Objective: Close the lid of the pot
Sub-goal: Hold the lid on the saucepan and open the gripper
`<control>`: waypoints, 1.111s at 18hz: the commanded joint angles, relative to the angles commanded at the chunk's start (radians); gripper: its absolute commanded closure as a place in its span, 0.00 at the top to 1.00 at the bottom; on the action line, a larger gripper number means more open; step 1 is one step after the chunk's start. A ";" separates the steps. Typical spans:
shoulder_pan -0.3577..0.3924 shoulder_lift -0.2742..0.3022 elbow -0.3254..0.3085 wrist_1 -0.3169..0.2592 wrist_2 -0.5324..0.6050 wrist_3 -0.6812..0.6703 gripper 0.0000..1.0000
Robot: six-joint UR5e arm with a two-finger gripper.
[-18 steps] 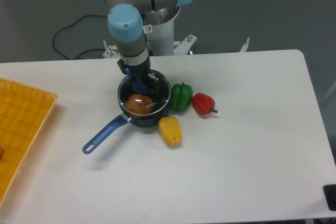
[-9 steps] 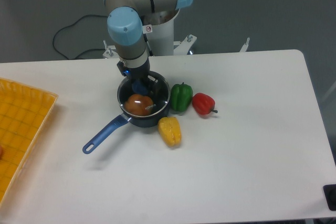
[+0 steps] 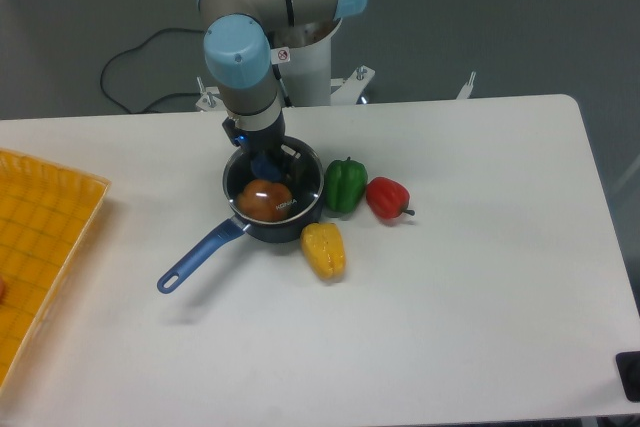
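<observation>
moved: arm slightly down | gripper closed on blue knob of lid over pot | step: seating | next: release, lift clear

The arm has moved a tiny bit down in the picture since a second ago. The gripper has gone with it, and the blue knob of the glass lid sits a little lower in the picture than it did. The lid's rim has shifted a bit too (it lies over the pot, with something orange showing through the glass)
</observation>
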 joint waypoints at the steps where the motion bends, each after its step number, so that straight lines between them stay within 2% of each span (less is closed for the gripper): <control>1: -0.002 0.002 0.000 0.000 0.000 0.000 0.71; 12: -0.002 -0.002 -0.002 0.000 0.000 0.000 0.72; 13: -0.002 -0.002 -0.002 0.000 0.000 0.000 0.74; 15: -0.002 -0.002 -0.002 0.000 0.002 0.005 0.91; 16: -0.002 -0.002 -0.002 0.000 0.012 0.005 0.96; 17: -0.002 -0.002 -0.002 -0.002 0.018 0.006 0.99; 20: -0.002 0.002 0.002 -0.002 0.018 0.006 1.00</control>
